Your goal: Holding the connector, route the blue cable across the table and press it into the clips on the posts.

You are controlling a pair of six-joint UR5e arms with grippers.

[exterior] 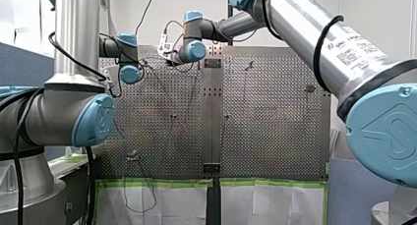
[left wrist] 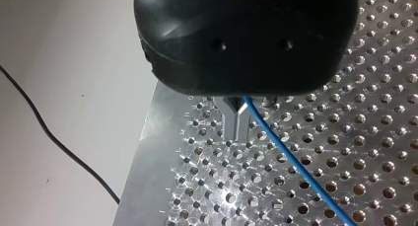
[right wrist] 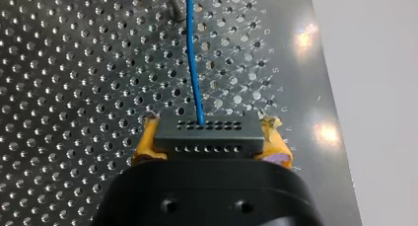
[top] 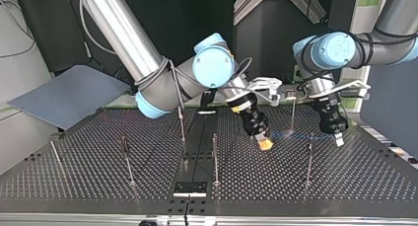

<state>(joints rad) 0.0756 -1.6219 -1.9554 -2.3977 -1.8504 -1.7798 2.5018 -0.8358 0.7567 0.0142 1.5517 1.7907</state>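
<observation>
In the right wrist view my right gripper (right wrist: 207, 139) is shut on a black connector (right wrist: 206, 130), its yellow pads (right wrist: 145, 144) pressed against both ends. The blue cable (right wrist: 193, 63) runs straight ahead from the connector over the perforated plate. In the left wrist view my left gripper (left wrist: 235, 123) has its thin metal fingers shut on the blue cable (left wrist: 296, 162), which slants away across the holes. In the top view my right gripper (top: 264, 143) hangs low near the middle, and my left gripper (top: 338, 137) is at its right. A faint blue cable (top: 296, 133) spans between them.
Thin metal posts stand on the perforated table (top: 98, 176): one post (top: 293, 112) just behind the cable span, another post (top: 309, 159) in front of it, and a further post (top: 215, 157) nearer the middle. A black plate (top: 190, 188) sits at the near edge.
</observation>
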